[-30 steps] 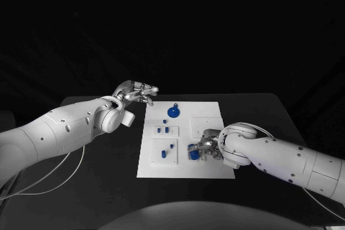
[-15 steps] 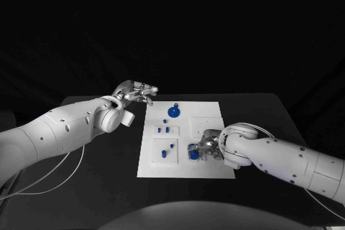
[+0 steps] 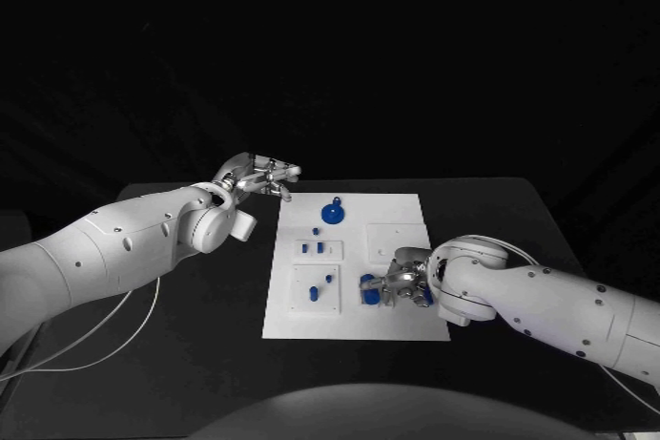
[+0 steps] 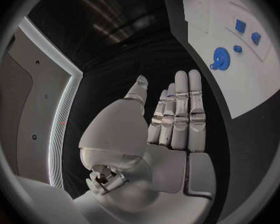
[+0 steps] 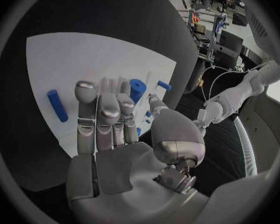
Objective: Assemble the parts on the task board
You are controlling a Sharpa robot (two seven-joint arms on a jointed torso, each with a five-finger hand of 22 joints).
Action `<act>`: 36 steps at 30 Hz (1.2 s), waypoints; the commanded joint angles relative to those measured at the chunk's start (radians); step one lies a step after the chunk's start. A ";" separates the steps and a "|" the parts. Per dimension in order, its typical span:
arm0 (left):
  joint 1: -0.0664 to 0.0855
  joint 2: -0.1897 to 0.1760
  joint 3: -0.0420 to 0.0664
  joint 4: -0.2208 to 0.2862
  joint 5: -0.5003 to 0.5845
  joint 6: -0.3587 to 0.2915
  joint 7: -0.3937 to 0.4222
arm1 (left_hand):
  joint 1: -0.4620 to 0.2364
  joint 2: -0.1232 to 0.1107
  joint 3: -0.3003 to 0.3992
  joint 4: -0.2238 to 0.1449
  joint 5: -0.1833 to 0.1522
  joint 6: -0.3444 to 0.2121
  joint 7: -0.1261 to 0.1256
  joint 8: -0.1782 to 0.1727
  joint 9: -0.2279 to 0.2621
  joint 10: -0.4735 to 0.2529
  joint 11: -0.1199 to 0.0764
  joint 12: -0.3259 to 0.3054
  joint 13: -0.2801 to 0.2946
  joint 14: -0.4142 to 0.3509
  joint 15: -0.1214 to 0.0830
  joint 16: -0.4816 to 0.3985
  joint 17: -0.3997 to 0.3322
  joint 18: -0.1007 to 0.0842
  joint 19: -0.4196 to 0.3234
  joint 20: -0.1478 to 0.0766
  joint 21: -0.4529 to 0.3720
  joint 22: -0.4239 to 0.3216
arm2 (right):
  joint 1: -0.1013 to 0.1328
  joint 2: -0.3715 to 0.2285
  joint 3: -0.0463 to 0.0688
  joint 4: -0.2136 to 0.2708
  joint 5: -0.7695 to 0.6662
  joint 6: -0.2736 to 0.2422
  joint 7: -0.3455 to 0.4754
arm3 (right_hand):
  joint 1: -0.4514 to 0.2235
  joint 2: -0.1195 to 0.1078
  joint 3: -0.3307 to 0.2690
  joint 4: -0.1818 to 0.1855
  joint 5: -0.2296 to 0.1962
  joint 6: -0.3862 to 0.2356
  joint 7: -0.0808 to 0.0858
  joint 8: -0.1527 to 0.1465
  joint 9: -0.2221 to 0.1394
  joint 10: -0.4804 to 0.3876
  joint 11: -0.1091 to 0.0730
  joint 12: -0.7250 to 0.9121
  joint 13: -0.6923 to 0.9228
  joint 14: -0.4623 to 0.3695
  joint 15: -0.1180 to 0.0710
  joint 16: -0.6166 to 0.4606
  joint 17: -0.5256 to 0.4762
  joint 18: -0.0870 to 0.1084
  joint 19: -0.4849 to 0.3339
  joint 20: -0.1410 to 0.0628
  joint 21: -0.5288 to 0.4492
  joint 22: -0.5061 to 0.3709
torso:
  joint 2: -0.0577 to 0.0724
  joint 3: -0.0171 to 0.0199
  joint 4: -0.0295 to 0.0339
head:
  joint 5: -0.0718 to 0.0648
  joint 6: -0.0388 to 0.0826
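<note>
The right hand [image 3: 401, 281] curls its fingers [image 5: 107, 115] around a blue cylindrical part [image 5: 137, 90] at their tips, over the task board [image 3: 413, 325]. The left hand [image 3: 261, 178], empty with fingers apart, hovers beside the board's far corner.

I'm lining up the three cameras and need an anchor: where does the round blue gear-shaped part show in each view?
Head view: blue gear lies on the far part of the white task board, near the left hand.
Left wrist view: the gear lies on the board beyond the fingertips.
Right wrist view: I cannot pick it out; other blue parts show there.
Shared landmark: the white task board.
</note>
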 commanded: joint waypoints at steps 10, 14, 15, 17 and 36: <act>0.000 -0.003 0.000 0.003 -0.001 0.011 0.004 | 0.001 0.012 -0.002 -0.003 -0.005 0.002 0.000 0.006 0.001 -0.009 -0.002 0.002 0.001 -0.002 0.002 0.007 -0.001 0.004 -0.001 0.005 0.000 -0.001 | -0.001 -0.030 0.006 0.016 0.007 0.059 0.055 | 0.122 0.075 -0.181 -0.028 -0.003 0.006 0.000 0.001 0.035 0.004 0.004 0.008 0.000 0.005 -0.005 -0.007 -0.009 -0.006 0.053 0.001 0.001 0.061 | 0.001 0.0003 0.0008 | 0.001 -0.004; 0.000 -0.004 0.000 0.002 -0.001 0.011 0.003 | 0.004 0.013 -0.002 -0.002 -0.005 0.004 0.000 0.005 0.001 -0.008 -0.002 0.002 0.001 -0.003 0.002 0.007 -0.001 0.004 -0.002 0.005 0.000 -0.002 | -0.003 -0.039 0.009 0.021 0.014 0.079 0.068 | 0.178 0.081 -0.131 -0.081 0.004 0.007 -0.001 0.001 0.044 0.004 0.003 0.010 -0.001 0.005 -0.005 -0.008 -0.012 -0.007 0.053 0.002 -0.001 0.060 | 0.000 0.0001 0.0009 | 0.002 -0.005; 0.000 -0.004 0.000 0.002 -0.001 0.011 0.003 | 0.004 0.013 -0.002 -0.002 -0.005 0.004 0.000 0.005 0.001 -0.008 -0.002 0.002 0.001 -0.003 0.002 0.007 -0.001 0.004 -0.002 0.005 0.000 -0.002 | -0.003 -0.040 0.009 0.022 0.016 0.083 0.071 | 0.193 0.071 -0.077 -0.112 0.000 0.007 -0.003 0.002 0.050 0.004 0.001 0.011 -0.001 0.005 -0.006 -0.007 -0.013 -0.008 0.053 0.001 -0.002 0.060 | 0.000 0.0001 0.0008 | 0.003 -0.006; 0.000 -0.004 -0.001 0.002 -0.001 0.011 0.003 | 0.004 0.013 -0.002 -0.002 -0.005 0.004 0.000 0.005 0.001 -0.008 -0.002 0.002 0.001 -0.003 0.002 0.007 -0.001 0.004 -0.002 0.005 0.000 -0.002 | -0.004 -0.042 0.009 0.023 0.019 0.086 0.075 | 0.186 0.048 0.008 -0.139 0.000 0.007 -0.004 0.003 0.071 0.004 -0.002 0.010 -0.001 0.004 -0.008 -0.008 -0.014 -0.011 0.052 -0.002 -0.002 0.060 | 0.000 -0.0002 0.0003 | 0.003 -0.006; 0.000 -0.003 -0.004 0.002 -0.001 0.015 0.000 | 0.003 0.014 -0.002 0.000 -0.005 0.003 0.000 0.005 0.001 -0.009 -0.002 0.002 0.001 -0.003 0.002 0.007 -0.001 0.004 -0.002 0.005 0.000 -0.002 | -0.010 -0.022 0.012 -0.008 0.015 0.067 0.066 | 0.115 0.002 0.203 -0.165 0.082 0.000 -0.013 0.001 0.153 0.003 -0.005 0.016 -0.004 0.003 -0.009 -0.004 -0.022 -0.011 0.053 -0.003 -0.004 0.058 | 0.001 -0.0014 0.0020 | 0.003 -0.008</act>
